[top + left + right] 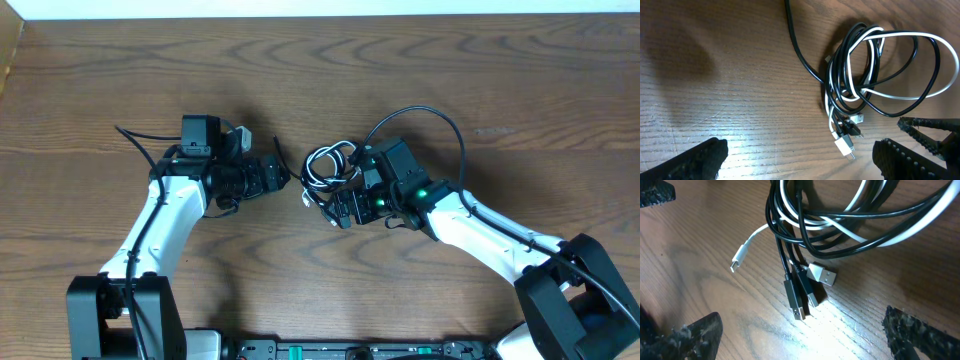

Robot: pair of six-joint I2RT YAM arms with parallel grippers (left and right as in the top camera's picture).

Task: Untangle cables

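The black cable (796, 44) and the white cable (900, 33) are coiled together in one tangled bundle lying flat near the middle of the table (300, 60). Several plug ends are gathered at one edge of the bundle. The bundle is positioned between the two grippers. The left gripper (800, 160) is held with its jaws spread wide, near the bundle and touching neither cable. The right gripper (805, 335) is likewise spread wide, close to the plug ends, with no cable pinched.
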